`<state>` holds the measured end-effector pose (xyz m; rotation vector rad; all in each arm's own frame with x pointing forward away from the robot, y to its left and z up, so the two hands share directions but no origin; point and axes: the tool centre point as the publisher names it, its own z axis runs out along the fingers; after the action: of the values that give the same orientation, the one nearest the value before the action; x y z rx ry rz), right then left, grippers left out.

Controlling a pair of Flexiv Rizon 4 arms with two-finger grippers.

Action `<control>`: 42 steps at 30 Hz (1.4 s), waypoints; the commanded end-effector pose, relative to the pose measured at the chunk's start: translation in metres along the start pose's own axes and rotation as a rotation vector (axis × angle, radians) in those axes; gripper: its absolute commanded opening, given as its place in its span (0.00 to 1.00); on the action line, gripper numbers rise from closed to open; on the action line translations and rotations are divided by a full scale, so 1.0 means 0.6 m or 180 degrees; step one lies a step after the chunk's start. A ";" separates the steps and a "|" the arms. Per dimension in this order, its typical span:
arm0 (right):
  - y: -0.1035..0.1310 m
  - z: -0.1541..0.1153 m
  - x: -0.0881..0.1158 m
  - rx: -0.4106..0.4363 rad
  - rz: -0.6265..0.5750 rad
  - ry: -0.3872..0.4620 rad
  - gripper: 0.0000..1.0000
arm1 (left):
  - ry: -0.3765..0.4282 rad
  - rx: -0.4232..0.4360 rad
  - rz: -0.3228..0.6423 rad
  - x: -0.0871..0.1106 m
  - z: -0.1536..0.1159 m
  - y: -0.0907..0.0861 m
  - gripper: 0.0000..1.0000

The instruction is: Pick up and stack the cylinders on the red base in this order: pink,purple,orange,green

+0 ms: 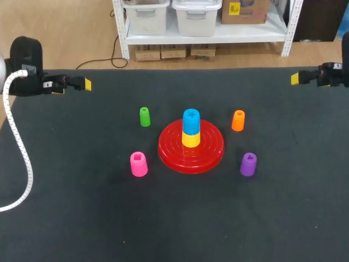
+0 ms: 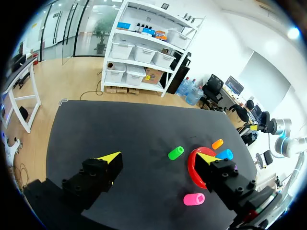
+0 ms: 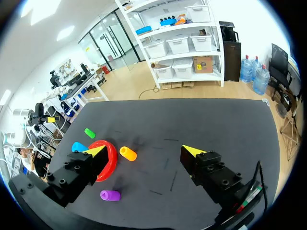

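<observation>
Both pincers are seen wide open, with nothing held. The left pincer (image 2: 159, 156) is parked at the far left edge of the black table (image 1: 82, 218), and the right pincer (image 3: 144, 150) at the far right edge. Both are kept well apart from every cylinder.

From the left pincer, the green cylinder (image 1: 144, 117) is met first, upright, left of the red base (image 1: 169, 150) and apart from it. The pink cylinder (image 1: 138, 164) is placed nearer the front, upright, just beside the base's left rim but not touching it.

From the right pincer, the orange cylinder (image 1: 238, 120) is met first, upright, just off the base's right rim. The purple cylinder (image 1: 248, 164) is set in front of it, upright, near the base's front right.

The red base is found at the table's middle. A yellow cylinder (image 1: 191, 140) is seated on its centre, and a blue cylinder (image 1: 191, 121) is stacked on the yellow one. None of the four task cylinders is stacked on the base.

A white cable (image 1: 22, 158) is draped over the table's left side below the left arm.
</observation>
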<state>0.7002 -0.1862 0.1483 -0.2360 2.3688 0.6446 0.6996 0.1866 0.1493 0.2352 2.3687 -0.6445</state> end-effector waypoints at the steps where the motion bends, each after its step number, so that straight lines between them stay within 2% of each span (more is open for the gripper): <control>1: 0.002 -0.001 -0.001 0.0015 0.0003 0.0004 1.00 | 0.0014 -0.0024 -0.0005 -0.001 0.000 -0.003 1.00; 21: 0.002 -0.001 -0.001 0.0015 0.0003 0.0004 1.00 | 0.0014 -0.0024 -0.0005 -0.001 0.000 -0.003 1.00; 23: 0.002 -0.001 -0.001 0.0015 0.0003 0.0004 1.00 | 0.0106 -0.0144 0.0292 -0.001 0.001 -0.006 1.00; 26: 0.002 -0.001 -0.001 0.0015 0.0003 0.0004 1.00 | 0.0164 0.0101 0.0826 -0.002 -0.002 -0.014 1.00; 30: 0.002 -0.001 -0.001 0.0015 0.0003 0.0004 1.00 | 0.0252 0.0602 0.1552 0.004 -0.011 -0.016 1.00; 33: 0.002 -0.001 -0.001 0.0015 0.0003 0.0004 1.00 | 0.0189 0.1041 0.1919 0.009 -0.029 -0.016 1.00; 34: 0.002 -0.001 -0.001 0.0015 0.0003 0.0004 1.00 | 0.0112 0.0997 0.1964 0.008 -0.033 -0.014 1.00; 35: 0.002 -0.001 -0.001 0.0015 0.0003 0.0004 1.00 | 0.0016 0.0882 0.1848 0.004 -0.037 -0.010 1.00; 42: 0.002 -0.001 -0.001 0.0015 0.0003 0.0004 1.00 | 0.0016 0.0882 0.1848 0.004 -0.037 -0.010 1.00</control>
<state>0.7002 -0.1862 0.1484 -0.2360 2.3688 0.6447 0.6860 0.1843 0.1677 0.9438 2.1672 -0.5272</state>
